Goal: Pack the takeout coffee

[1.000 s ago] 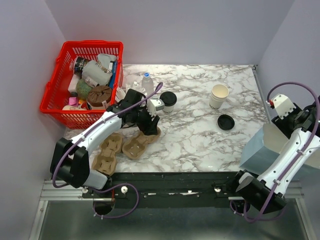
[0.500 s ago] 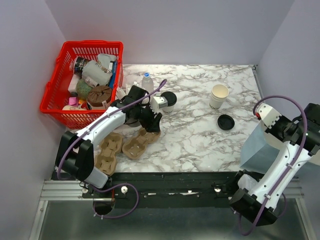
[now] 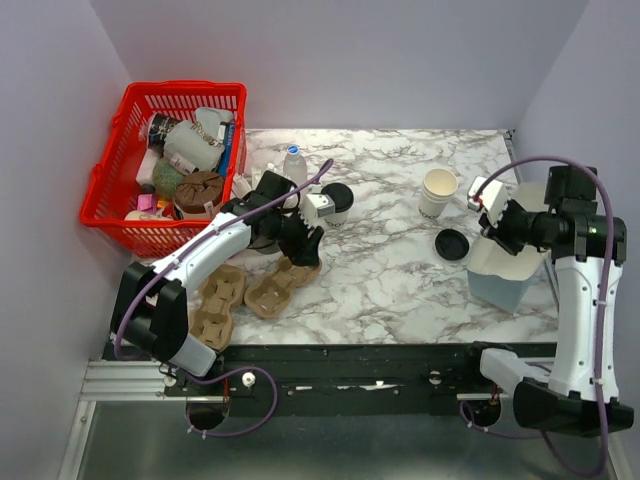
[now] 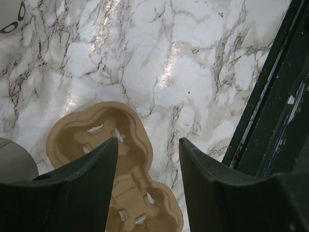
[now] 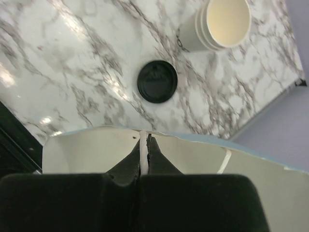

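Table (image 3: 390,285): white marble with grey veins, glossy, and glare patches show in both wrist views. Walls (image 3: 350,60): plain lavender on three sides. A black rail (image 3: 350,362) runs along the near edge.

Left rear: red basket (image 3: 185,90), full of mixed clutter.

Task items: one lidded cup (image 3: 337,201) stands upright left of centre, just behind my left wrist, with a bottle (image 3: 293,163) near it. Nested open cups (image 3: 439,188) stand upright right of centre. A loose lid (image 3: 452,244) lies flat on the marble just in front of them, not touching.

My left gripper (image 4: 147,142): fingers spread, straddling one end of a cardboard carrier (image 4: 91,125) that lies on the marble. I cannot tell whether they touch it. A second carrier (image 3: 215,305) lies beside it, nearer the left corner.

My right gripper (image 5: 143,137): fingers pressed together, pinching the top rim of a pale blue bag (image 3: 500,285) at the table's right side.
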